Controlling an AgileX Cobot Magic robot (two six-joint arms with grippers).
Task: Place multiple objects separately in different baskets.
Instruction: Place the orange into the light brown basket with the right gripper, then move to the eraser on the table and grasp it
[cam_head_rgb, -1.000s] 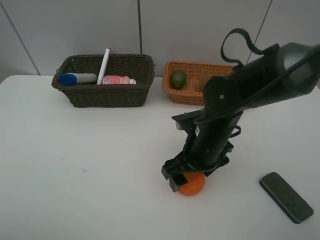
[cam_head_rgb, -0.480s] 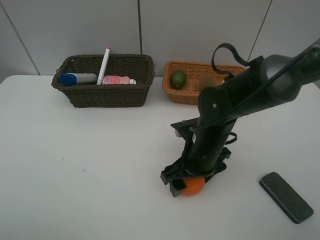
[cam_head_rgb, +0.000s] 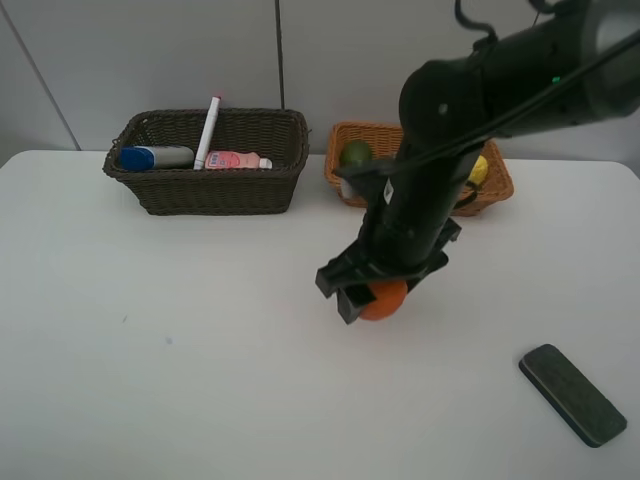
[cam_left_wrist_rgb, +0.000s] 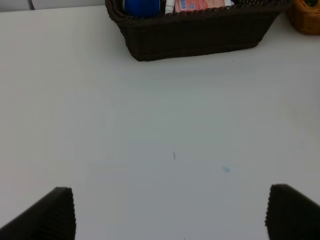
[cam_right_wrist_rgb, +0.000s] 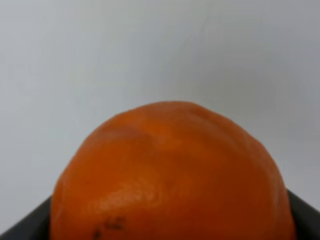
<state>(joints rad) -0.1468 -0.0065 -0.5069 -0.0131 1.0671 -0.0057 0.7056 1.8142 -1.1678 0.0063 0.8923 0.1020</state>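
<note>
My right gripper (cam_head_rgb: 378, 298) is shut on the orange (cam_head_rgb: 384, 299) and holds it above the table; the orange fills the right wrist view (cam_right_wrist_rgb: 170, 175). The dark brown basket (cam_head_rgb: 210, 185) holds the blue-capped bottle (cam_head_rgb: 155, 157), the pink bottle (cam_head_rgb: 236, 160) and the white marker (cam_head_rgb: 209, 130). The tan basket (cam_head_rgb: 352, 188) holds the lime (cam_head_rgb: 355, 153) and the lemon (cam_head_rgb: 479, 170); the kiwi is hidden behind my arm. The eraser block (cam_head_rgb: 573, 393) lies at the front right. My left gripper (cam_left_wrist_rgb: 170, 212) is open over bare table; the dark basket (cam_left_wrist_rgb: 200, 35) is ahead of it.
The white table (cam_head_rgb: 180, 340) ends at a grey wall behind the baskets. My right arm (cam_head_rgb: 480, 100) reaches over the tan basket.
My right gripper has closed on the orange and lifted it off the table, moving up and back toward the tan basket.
</note>
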